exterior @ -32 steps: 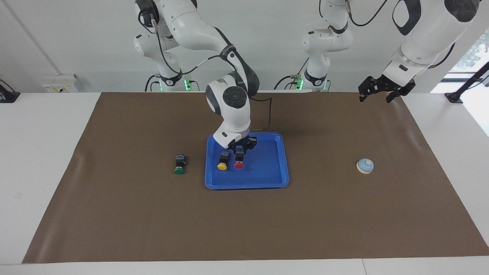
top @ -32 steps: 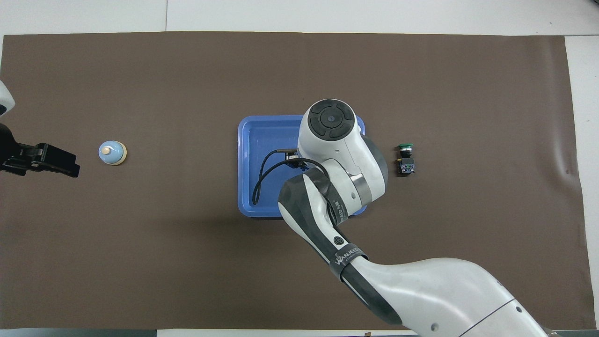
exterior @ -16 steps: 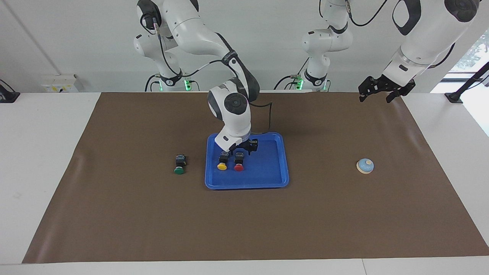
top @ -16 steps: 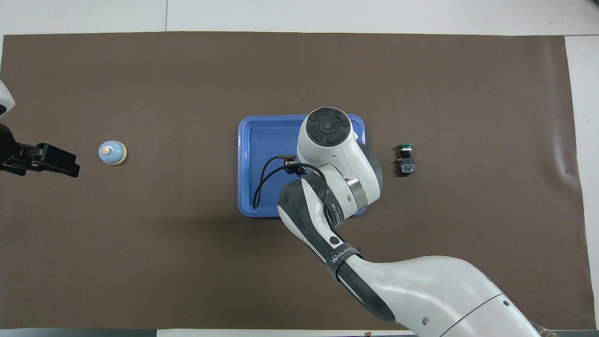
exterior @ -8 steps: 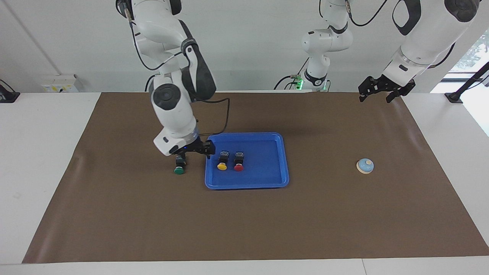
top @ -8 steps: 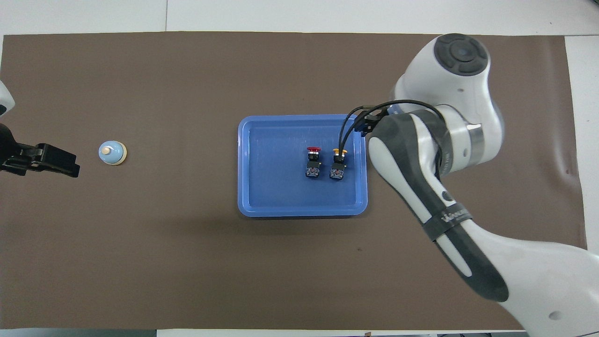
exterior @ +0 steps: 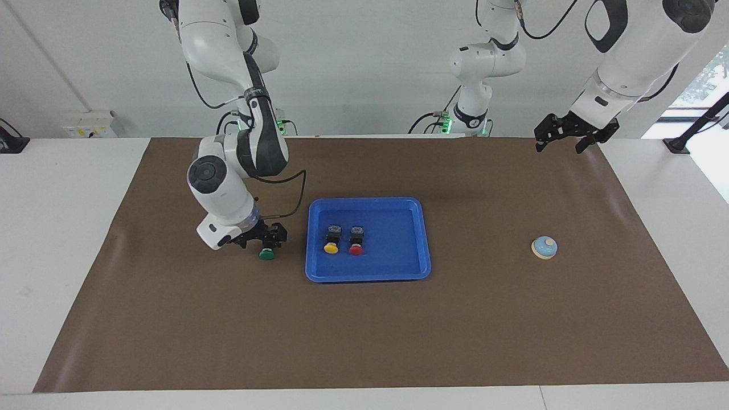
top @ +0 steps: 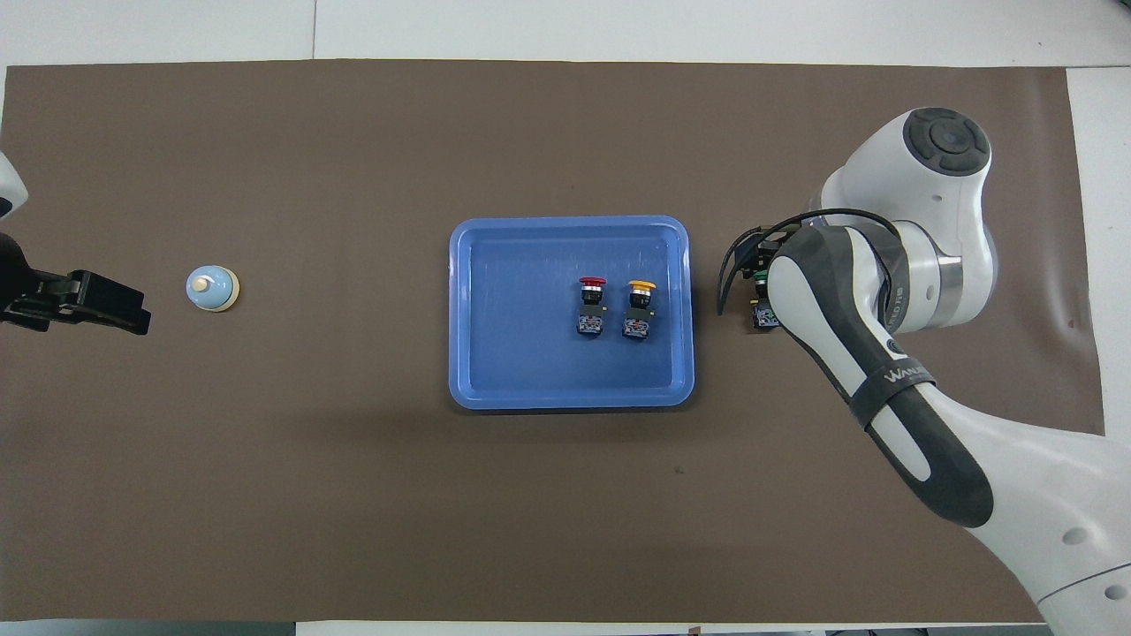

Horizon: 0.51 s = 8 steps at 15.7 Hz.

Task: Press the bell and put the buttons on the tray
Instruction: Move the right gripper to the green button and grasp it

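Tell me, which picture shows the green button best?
The facing view: the green button lies in plain sight on the mat beside the blue tray, under the right gripper. In the overhead view the right arm hides part of it.

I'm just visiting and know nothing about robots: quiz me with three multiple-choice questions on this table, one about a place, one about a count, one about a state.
1. Where is the green button?
A. In the tray
B. On the brown mat beside the tray
C. Next to the bell

2. How many buttons lie in the blue tray?
A. One
B. Two
C. Three

3. What is the right claw doing?
A. Hanging over the bell
B. Resting in the tray
C. Open, above the green button

Answers:
1. B: it sits on the mat toward the right arm's end.
2. B: only the yellow button and red button are inside.
3. C: its fingers stand apart above that button; the bell sits alone, and the left claw waits apart.
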Motion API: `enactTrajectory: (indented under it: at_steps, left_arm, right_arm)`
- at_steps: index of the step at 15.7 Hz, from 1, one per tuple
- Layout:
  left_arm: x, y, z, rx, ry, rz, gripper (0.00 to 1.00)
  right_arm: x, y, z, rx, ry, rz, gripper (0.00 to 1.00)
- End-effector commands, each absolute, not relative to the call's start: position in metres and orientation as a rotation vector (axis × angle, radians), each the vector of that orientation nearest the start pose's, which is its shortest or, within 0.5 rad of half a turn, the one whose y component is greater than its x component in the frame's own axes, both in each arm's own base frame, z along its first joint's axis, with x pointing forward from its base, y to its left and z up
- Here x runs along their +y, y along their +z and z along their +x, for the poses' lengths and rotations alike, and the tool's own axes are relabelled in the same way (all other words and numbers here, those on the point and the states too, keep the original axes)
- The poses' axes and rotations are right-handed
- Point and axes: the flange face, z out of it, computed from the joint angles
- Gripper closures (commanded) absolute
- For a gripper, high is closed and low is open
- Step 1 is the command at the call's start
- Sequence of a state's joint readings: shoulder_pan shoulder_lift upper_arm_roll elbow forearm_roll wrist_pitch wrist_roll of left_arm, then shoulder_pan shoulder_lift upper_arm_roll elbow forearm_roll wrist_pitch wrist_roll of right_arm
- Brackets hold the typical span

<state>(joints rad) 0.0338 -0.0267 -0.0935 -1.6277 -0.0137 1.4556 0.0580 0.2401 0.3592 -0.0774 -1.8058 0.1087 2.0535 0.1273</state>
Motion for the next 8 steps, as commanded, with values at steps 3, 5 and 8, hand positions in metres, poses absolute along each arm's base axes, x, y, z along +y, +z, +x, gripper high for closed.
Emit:
enactTrajectory:
  at_steps: [3, 5, 8]
  left_arm:
    - [-0.033, 0.605, 0.524, 0.169, 0.230, -3.139, 0.00]
    - [-0.032, 0.605, 0.524, 0.167, 0.230, -3.139, 0.00]
    - [-0.033, 0.605, 0.524, 0.169, 0.230, -3.139, 0.00]
  right_arm:
    - [0.111, 0.321, 0.601, 0.022, 0.185, -3.101, 0.00]
    - [0.109, 0.308, 0.592, 0.022, 0.177, -3.102, 0.00]
    - [0.109, 0.303, 0.589, 0.036, 0.177, -3.104, 0.04]
